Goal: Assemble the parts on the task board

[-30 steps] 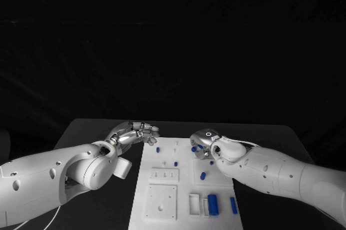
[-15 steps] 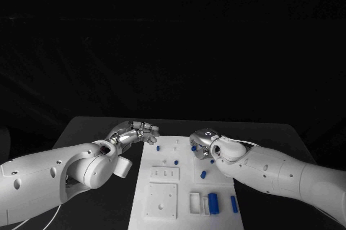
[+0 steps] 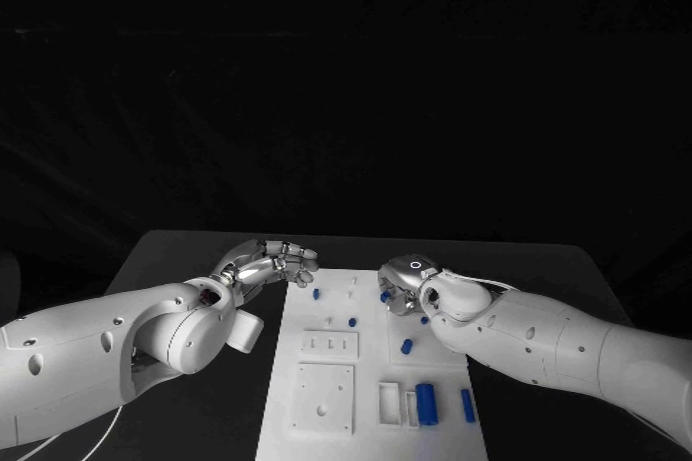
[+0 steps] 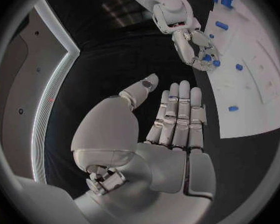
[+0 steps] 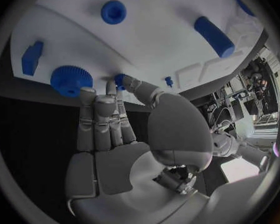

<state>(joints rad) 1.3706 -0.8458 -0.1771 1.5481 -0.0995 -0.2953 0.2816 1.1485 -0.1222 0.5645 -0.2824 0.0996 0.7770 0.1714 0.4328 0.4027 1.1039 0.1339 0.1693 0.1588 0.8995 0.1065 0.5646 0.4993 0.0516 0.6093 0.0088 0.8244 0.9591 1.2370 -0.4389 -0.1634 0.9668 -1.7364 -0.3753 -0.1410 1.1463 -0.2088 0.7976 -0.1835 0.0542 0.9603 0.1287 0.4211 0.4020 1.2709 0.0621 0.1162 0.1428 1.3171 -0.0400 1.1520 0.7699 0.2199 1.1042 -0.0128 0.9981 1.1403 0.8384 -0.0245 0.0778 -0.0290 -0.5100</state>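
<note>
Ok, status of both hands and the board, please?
Left hand open, beside task board. Right hand at small blue part, grip unclear. Nothing in the way.

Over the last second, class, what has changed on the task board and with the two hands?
The right hand closed slightly and moved a little left, and nothing was taken hold of or let go; the camera also shifted a little. The left hand stays empty beside the task board; the right hand keeps its fingertips at a small blue part.
</note>
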